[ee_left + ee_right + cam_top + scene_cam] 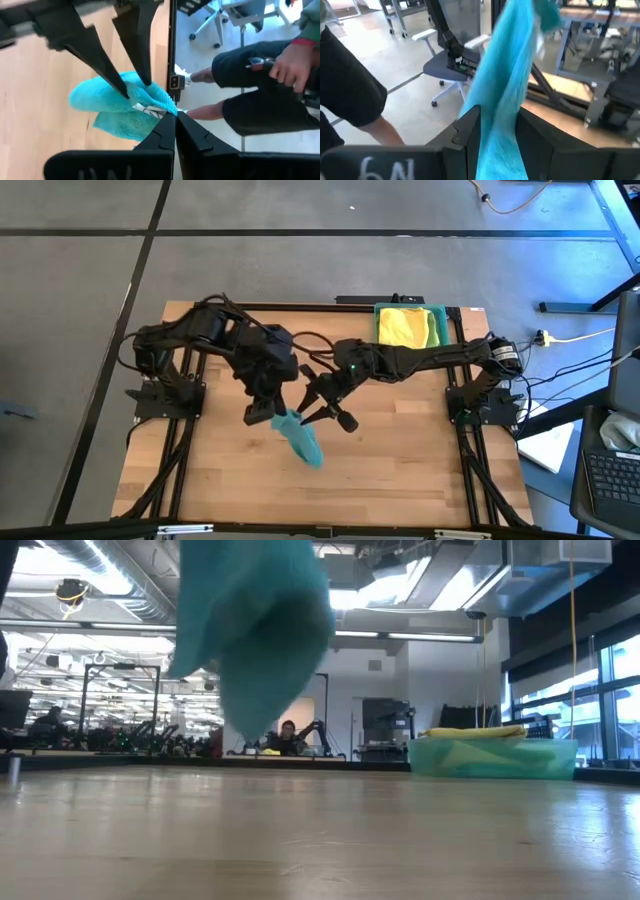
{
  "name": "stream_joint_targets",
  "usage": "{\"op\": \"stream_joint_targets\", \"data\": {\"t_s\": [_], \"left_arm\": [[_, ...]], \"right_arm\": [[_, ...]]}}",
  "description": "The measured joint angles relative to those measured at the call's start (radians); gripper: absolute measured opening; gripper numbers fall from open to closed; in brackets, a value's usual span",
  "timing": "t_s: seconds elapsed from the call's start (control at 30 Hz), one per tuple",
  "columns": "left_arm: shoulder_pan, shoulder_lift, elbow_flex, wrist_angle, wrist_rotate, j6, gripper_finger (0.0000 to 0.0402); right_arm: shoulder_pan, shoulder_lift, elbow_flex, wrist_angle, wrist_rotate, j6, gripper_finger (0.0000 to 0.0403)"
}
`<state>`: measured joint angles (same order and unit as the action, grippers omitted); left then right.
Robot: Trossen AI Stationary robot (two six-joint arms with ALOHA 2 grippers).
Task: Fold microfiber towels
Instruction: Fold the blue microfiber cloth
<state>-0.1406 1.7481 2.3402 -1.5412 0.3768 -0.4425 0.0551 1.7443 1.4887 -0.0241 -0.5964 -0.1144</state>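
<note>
A teal towel (pixel 303 438) hangs bunched above the middle of the wooden table, its lower end clear of the top in the low view (pixel 255 630). My left gripper (pixel 268 416) is shut on its upper end. My right gripper (pixel 330 402) reaches in from the table's right and stands open. Its two fingers (pixel 470 131) are on either side of the hanging cloth (pixel 502 110), a little below the left gripper's hold. A yellow towel (pixel 404 326) lies in the teal tray (pixel 441 330) at the far right. My left gripper pinches the teal towel's upper corner (pixel 159 111) between its two shut fingers, right beside a white label (pixel 145 107). The fingers slant down from the table's left. The towel hangs slack and bunched below them, lifted clear of the table. I cannot tell whether my right gripper's fingers (pixel 122 90) touch the cloth that runs between them.
The tray (pixel 490 758) stands on the far right corner of the table. Bare wood (pixel 230 480) lies around and below the hanging towel. A seated person's hand (pixel 295 65) and dark clothes show beyond the table's edge, and an office chair (pixel 452 65) stands nearby.
</note>
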Motion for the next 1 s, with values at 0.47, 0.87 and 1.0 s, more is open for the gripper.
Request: {"op": "stream_joint_targets", "data": {"t_s": [0.47,0.87,1.0], "left_arm": [[0.011,-0.091,0.0,0.104,-0.069,-0.081,0.0],[0.01,-0.091,0.0,0.047,-0.078,-0.08,0.0],[0.01,-0.091,0.0,0.018,-0.079,-0.104,0.0]], "right_arm": [[0.003,0.051,-0.023,-0.051,0.184,0.058,0.0118],[-0.008,0.055,-0.016,-0.067,0.184,0.119,0.0118],[-0.023,0.053,0.01,-0.068,0.177,0.155,0.0118]]}}
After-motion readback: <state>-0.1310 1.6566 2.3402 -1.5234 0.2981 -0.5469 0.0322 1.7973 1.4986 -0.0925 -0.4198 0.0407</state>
